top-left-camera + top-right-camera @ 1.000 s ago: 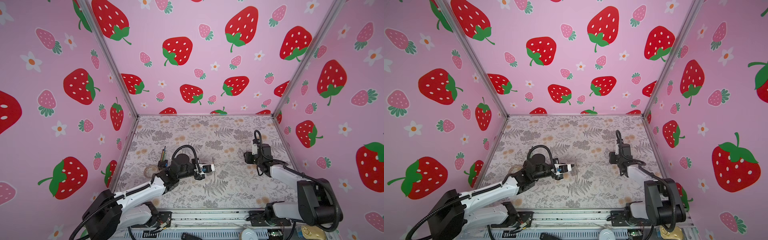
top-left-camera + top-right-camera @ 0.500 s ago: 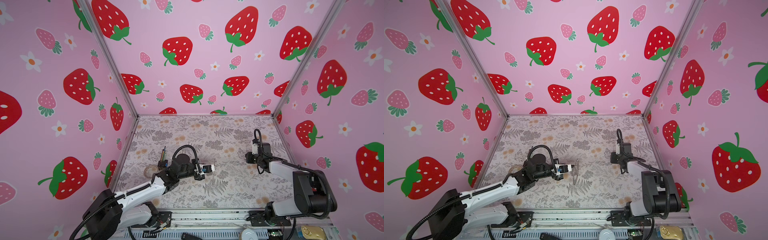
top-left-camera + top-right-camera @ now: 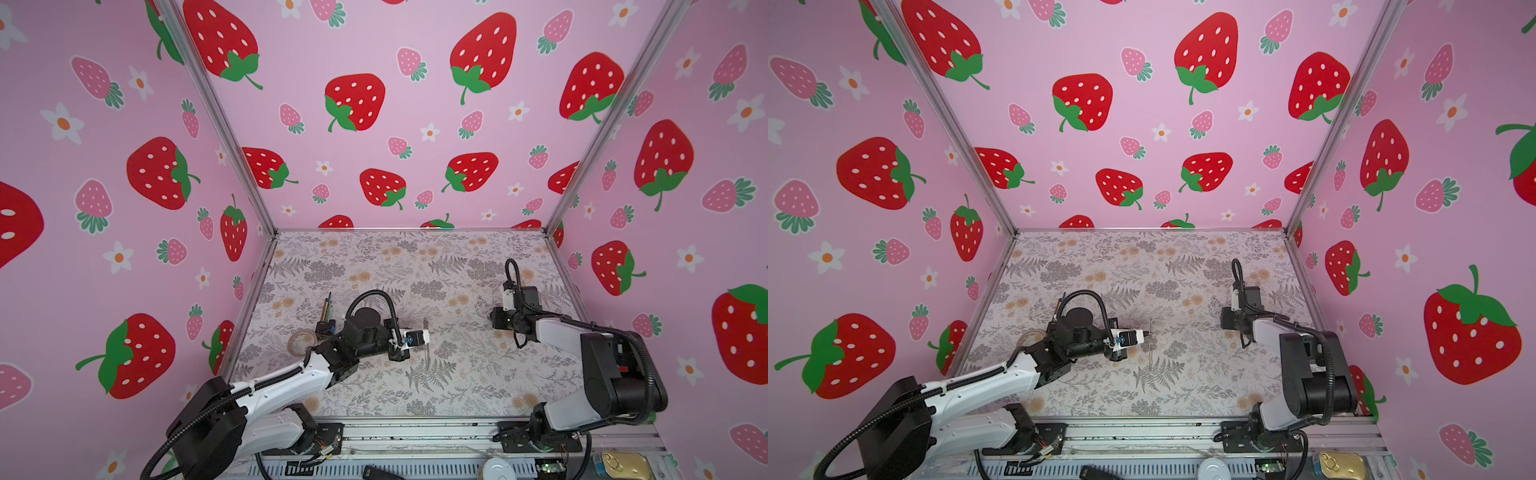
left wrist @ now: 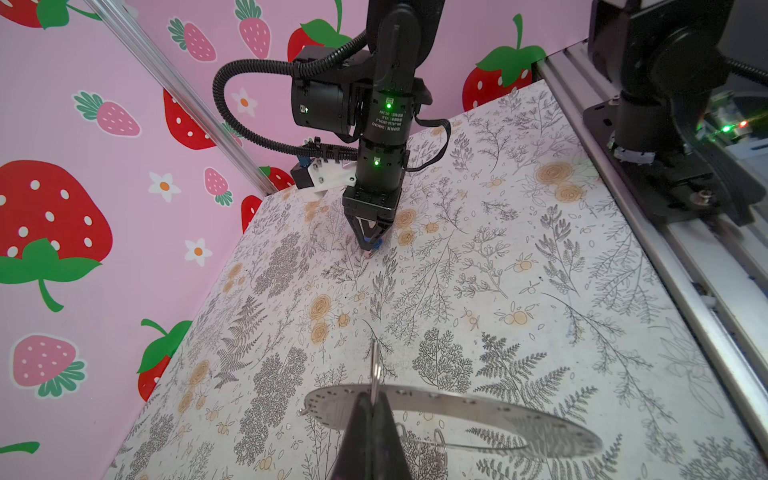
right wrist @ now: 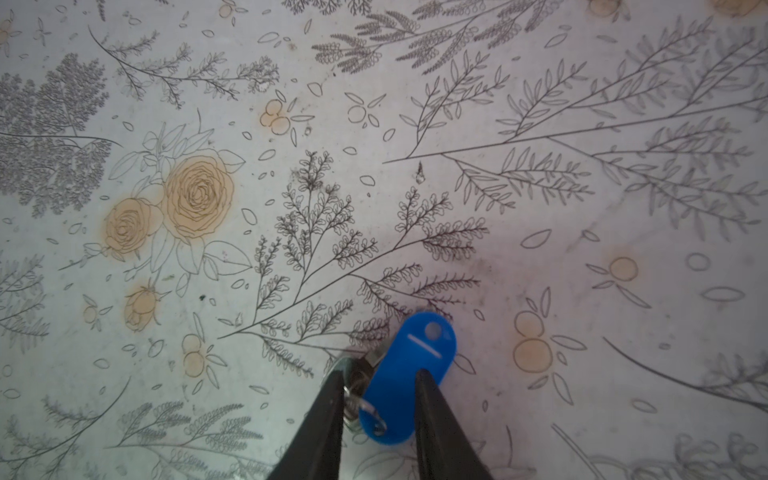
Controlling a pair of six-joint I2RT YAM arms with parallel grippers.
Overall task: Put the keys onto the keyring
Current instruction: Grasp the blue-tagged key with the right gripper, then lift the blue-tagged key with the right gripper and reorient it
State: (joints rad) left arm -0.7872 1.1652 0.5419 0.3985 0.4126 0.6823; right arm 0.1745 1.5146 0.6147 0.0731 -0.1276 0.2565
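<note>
The bench (image 3: 415, 266) carried a grey fern-and-rose print. A pale, translucent tape roll (image 3: 302, 341) lay flat near its left edge. Just beside the tape roll, on the far side, stood a small dark block (image 3: 325, 328) holding thin coloured sticks. Well right of the tape roll lay the keys (image 5: 409, 374).

Lab test booth: strawberry-print walls (image 3: 415, 50), aluminium rail (image 3: 415, 434).

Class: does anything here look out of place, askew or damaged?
Nothing is spilled or damaged. Only the keyring looks odd: held on edge, pinched at its rim by the left gripper, while the keys lie flat.
</note>
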